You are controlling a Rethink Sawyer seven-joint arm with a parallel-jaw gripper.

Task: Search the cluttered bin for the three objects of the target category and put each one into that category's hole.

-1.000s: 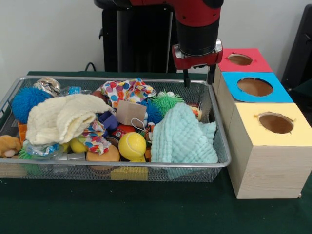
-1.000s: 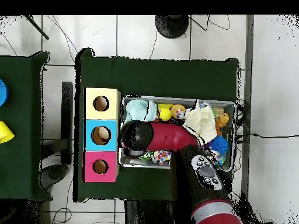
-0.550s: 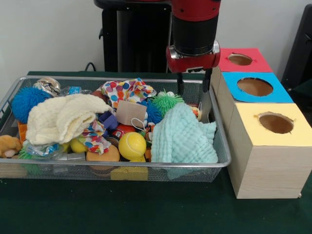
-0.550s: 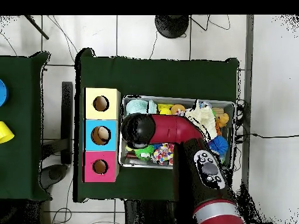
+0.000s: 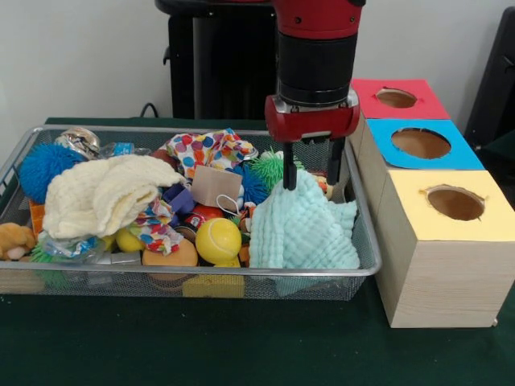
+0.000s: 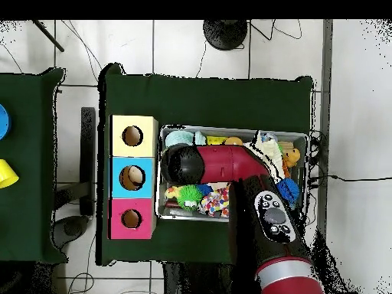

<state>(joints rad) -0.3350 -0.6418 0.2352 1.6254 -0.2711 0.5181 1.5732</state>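
Observation:
My gripper hangs open over the right end of the wire bin. Its two black fingertips reach the top folds of a mint green cloth, and nothing is held between them. Three boxes stand to the right of the bin, each with a round hole: red, blue and yellow. In the overhead view the arm's wrist hides the gripper, and a strip of the mint cloth shows beside it. The blue box's hole shows something tan inside.
The bin is piled with a cream knitted cloth, a polka-dot cloth, a yellow tennis ball, a green spiky ball, a blue fuzzy ball and a tan card. The boxes touch the bin's right wall.
The gripper has moved away from the boxes' side, toward the camera in the front view, and come to the mint cloth. It stays open and holds nothing.

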